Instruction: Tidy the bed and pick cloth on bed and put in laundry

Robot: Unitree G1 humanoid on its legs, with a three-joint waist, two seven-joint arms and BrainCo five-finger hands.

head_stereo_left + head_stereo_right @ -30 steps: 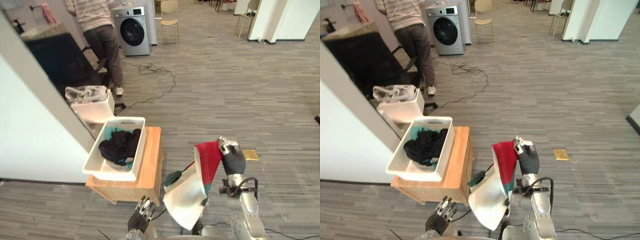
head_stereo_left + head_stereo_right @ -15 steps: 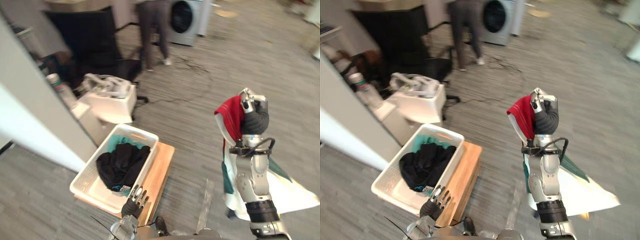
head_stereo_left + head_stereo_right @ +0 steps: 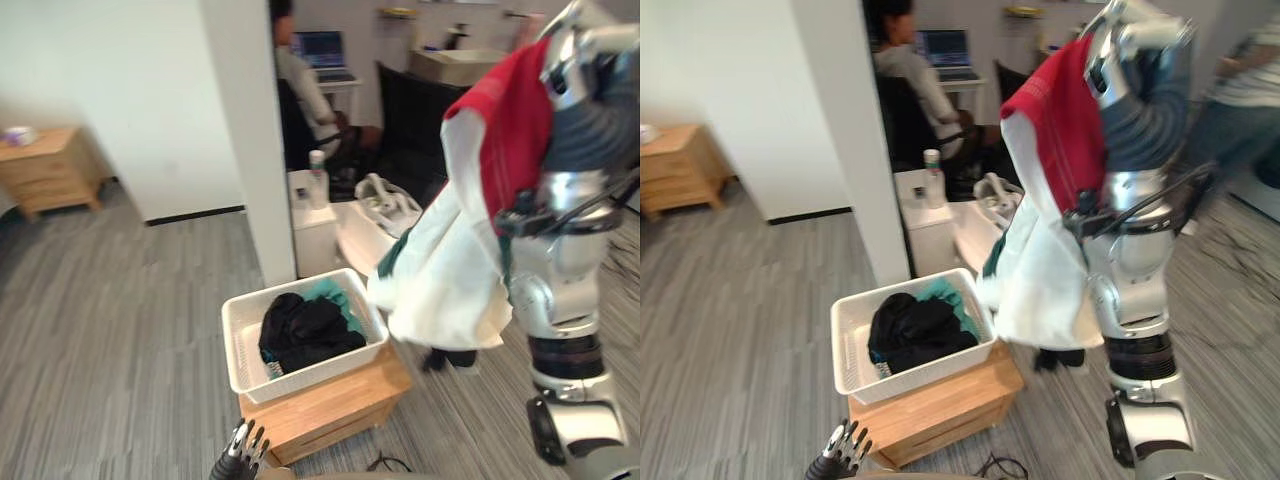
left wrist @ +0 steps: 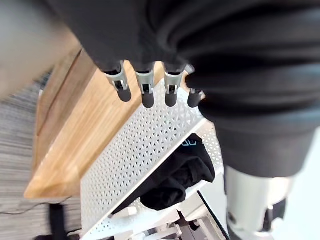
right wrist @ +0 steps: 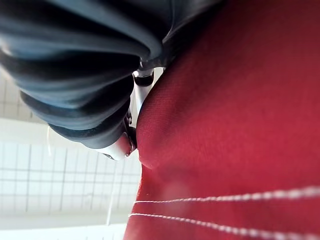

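My right hand [image 3: 588, 70] is raised high at the right, shut on a red, white and green cloth [image 3: 455, 270]. The cloth's red part [image 5: 230, 125] drapes over the hand, and its white part hangs down just right of the white laundry basket [image 3: 300, 376]. Dark and teal clothes [image 3: 305, 328] lie in the basket, which stands on a low wooden stand [image 3: 335, 402]. My left hand [image 3: 240, 460] is low at the front, open, its straight fingers [image 4: 146, 91] hanging above the stand and the basket's perforated wall [image 4: 135, 160].
A white pillar [image 3: 250, 130] rises behind the basket. Past it a person [image 3: 300, 85] sits at a laptop. A small white cabinet with a bottle [image 3: 318, 172] and a white bin [image 3: 385, 205] stand behind the basket. A wooden bedside table [image 3: 40, 168] is at the far left.
The whole view has swung round, so the camera moved. My right hand still holds the cloth, now higher and nearer the basket. The left hand stays low.
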